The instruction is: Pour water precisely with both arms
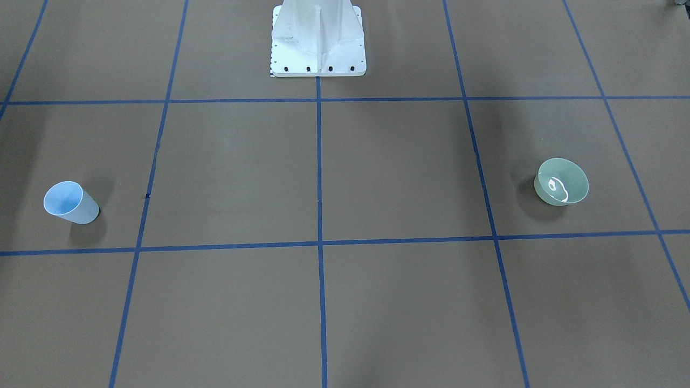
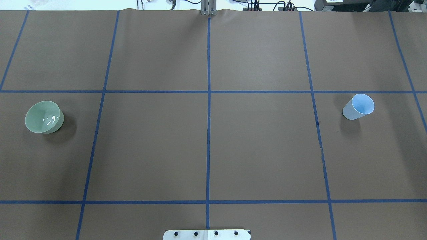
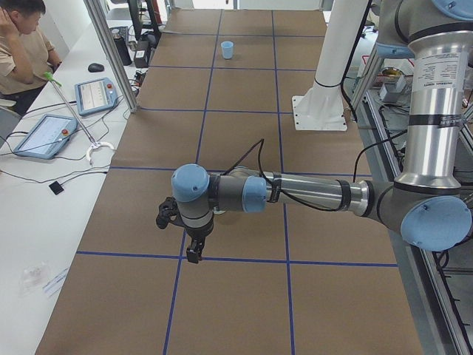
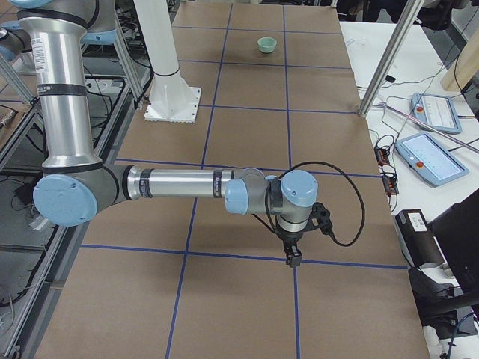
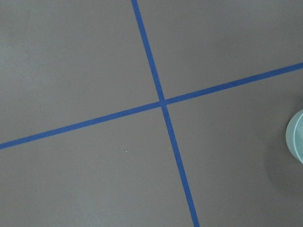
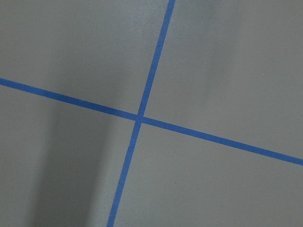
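Note:
A pale green bowl [image 1: 560, 181] stands on the robot's left side of the brown table; it also shows in the overhead view [image 2: 44, 117] and at the left wrist view's right edge [image 5: 297, 142]. White glints of water [image 2: 50, 120] lie in it. A light blue cup [image 1: 70, 202] stands upright on the robot's right side [image 2: 358, 106]. My left gripper [image 3: 194, 251] and right gripper [image 4: 293, 258] point down above the table and show only in the side views. I cannot tell whether they are open or shut.
The white bolted pedestal [image 1: 318, 40] stands at the robot's edge of the table. Blue tape lines [image 2: 208, 133] grid the brown surface. A person [image 3: 22, 44] and control tablets [image 3: 44, 133] are at a side bench.

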Controlling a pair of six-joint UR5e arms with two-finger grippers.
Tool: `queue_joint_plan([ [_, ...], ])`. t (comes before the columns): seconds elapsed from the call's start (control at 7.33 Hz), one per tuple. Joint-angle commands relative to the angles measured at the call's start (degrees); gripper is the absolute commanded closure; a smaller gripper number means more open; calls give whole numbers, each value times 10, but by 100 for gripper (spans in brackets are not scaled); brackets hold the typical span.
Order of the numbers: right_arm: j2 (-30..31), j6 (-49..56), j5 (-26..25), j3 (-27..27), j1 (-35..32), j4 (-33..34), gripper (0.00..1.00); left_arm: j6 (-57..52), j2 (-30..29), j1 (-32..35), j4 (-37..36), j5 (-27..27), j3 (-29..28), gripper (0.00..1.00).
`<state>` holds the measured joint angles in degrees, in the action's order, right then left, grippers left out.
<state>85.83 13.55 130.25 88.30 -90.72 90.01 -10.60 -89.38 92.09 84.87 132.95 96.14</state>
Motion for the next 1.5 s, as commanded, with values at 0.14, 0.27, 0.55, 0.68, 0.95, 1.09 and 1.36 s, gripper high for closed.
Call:
queue_joint_plan([
  [0.14,2,-1,0,0,1,0,0,65,6,11,1,0,5,0],
  [0.27,3,-1,0,0,1,1,0,65,15,9,2,0,-2,0],
  [0.55,3,-1,0,0,1,1,0,61,22,8,2,-1,4,0],
  [0.68,3,-1,0,0,1,1,0,58,22,6,5,0,5,0],
  [0.95,7,-1,1,0,2,0,0,56,29,4,12,0,4,0],
  [1.09,8,-1,1,-3,3,1,0,56,29,4,12,0,4,0],
  [1.36,8,-1,1,-3,3,0,0,56,29,4,12,0,5,0],
])
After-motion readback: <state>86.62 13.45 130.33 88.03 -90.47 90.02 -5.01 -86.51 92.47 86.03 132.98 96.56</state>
